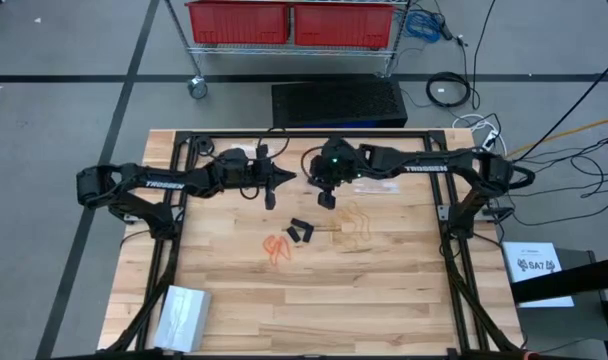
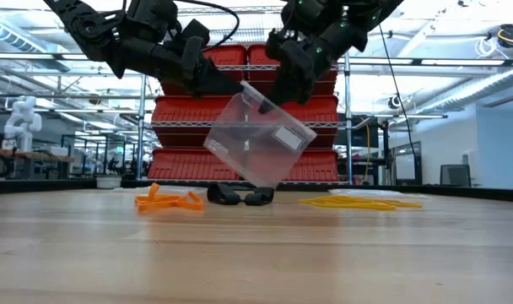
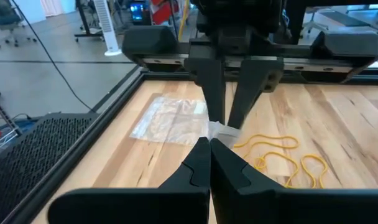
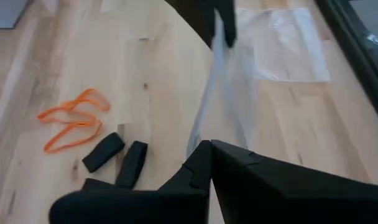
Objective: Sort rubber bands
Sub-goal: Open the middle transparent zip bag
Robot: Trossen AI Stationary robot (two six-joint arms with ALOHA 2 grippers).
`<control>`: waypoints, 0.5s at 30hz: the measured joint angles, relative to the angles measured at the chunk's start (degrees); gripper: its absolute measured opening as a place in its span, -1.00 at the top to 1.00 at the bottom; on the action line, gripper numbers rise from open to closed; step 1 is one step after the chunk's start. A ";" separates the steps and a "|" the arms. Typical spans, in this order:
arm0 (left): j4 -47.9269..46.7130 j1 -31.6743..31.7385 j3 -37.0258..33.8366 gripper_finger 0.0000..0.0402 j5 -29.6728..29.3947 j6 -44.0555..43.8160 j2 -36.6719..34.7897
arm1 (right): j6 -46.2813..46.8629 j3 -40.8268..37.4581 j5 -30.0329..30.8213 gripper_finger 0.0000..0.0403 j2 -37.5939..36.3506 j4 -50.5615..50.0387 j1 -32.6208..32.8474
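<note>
A clear plastic bag [image 2: 258, 139] hangs tilted in the air between my two grippers, above the black rubber bands. My left gripper [image 1: 273, 192] and my right gripper [image 1: 326, 197] face each other over the table's middle, both shut on the bag. Three clusters lie flat on the wood: orange rubber bands [image 1: 277, 247], black rubber bands [image 1: 301, 232] and pale yellow rubber bands [image 1: 356, 220]. The right wrist view shows the orange bands [image 4: 71, 121] and black bands [image 4: 114, 155]; the left wrist view shows the yellow bands [image 3: 282, 158]. My left gripper [image 3: 209, 144] pinches the clear bag's upper edge [image 3: 217, 129] between its two fingers, coming roughly level from the table's left. The bag is lifted clear and hangs tilted below. My right gripper [image 4: 207, 148] pinches the same upper edge [image 4: 204, 118] from the table's right, opposite the left fingers [image 4: 207, 18]. The bag [image 4: 223, 68] stretches between the two grippers, clear of the table.
More clear bags [image 1: 379, 185] lie flat on the table behind the yellow bands, also seen as clear bags [image 3: 170, 121] in the left wrist view. A pale box sits at the near left corner. A black frame [image 1: 304, 133] borders the table.
</note>
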 joint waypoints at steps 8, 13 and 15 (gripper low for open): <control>-0.98 -2.13 -0.02 1.00 -2.95 0.00 0.00 | 3.25 -7.18 0.64 1.00 -1.50 9.24 -1.06; -1.74 -3.08 -0.02 1.00 -3.82 -0.90 0.00 | 0.15 -14.99 -0.37 1.00 -2.19 19.77 -0.21; -1.46 -3.48 -0.02 1.00 -3.98 -1.54 0.31 | -1.63 -16.78 -1.24 1.00 -2.06 25.70 1.11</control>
